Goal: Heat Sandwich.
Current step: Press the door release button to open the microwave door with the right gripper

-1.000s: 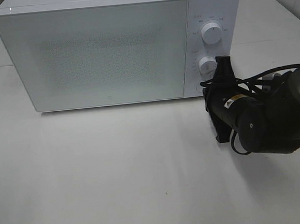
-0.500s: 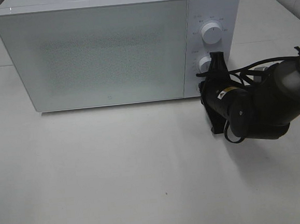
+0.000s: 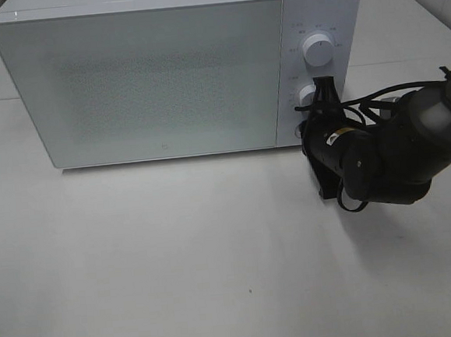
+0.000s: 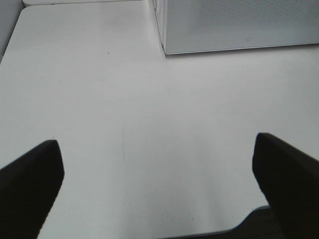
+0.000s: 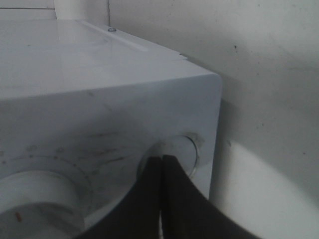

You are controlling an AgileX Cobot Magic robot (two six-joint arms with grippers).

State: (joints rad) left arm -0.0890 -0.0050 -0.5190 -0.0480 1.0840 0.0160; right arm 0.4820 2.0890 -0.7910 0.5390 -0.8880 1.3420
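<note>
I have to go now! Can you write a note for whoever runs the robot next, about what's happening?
Left gripper: open, empty, above the table.
Right gripper: shut, holding nothing, tips at a round control on the microwave; touch unclear.
Sandwich: not in view; the microwave is closed, so it may be inside.
Left to do: probably work the controls to start heating.

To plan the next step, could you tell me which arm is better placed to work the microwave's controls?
Probably right: the right gripper, shut, sits by the lower knob of the microwave, while the left gripper hangs open over the table.
</note>
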